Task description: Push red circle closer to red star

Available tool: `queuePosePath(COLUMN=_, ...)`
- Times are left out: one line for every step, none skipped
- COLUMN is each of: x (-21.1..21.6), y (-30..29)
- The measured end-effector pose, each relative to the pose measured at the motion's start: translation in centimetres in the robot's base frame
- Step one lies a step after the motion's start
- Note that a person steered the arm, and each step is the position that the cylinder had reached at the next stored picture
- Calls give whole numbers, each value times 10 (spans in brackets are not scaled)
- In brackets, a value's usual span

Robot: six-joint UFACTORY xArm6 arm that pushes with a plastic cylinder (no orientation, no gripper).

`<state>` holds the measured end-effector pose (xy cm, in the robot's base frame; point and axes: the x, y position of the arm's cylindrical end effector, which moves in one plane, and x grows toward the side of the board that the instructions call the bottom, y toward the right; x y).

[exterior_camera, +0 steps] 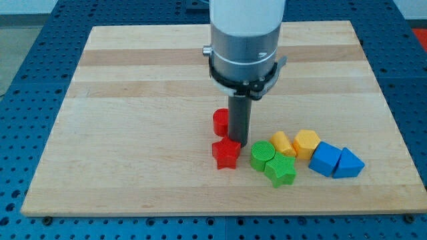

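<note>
The red circle (pixel 220 121) sits near the middle of the wooden board (pixel 133 100), partly hidden by the rod. The red star (pixel 225 153) lies just below it, a small gap apart. My tip (pixel 239 144) rests on the board right of the red circle and at the red star's upper right, close to both.
A green circle (pixel 262 155) and a green star (pixel 281 172) lie right of the red star. Further right are a yellow block (pixel 283 143), a yellow hexagon (pixel 306 143), a blue block (pixel 324 159) and a blue triangle (pixel 348 163).
</note>
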<state>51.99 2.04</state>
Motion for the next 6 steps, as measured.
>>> queuePosePath(x=31, y=-8)
queuePosePath(x=34, y=-39)
queuePosePath(x=-39, y=2)
queuePosePath(x=-91, y=20)
queuePosePath(x=-125, y=14)
queuePosePath(x=-60, y=-24)
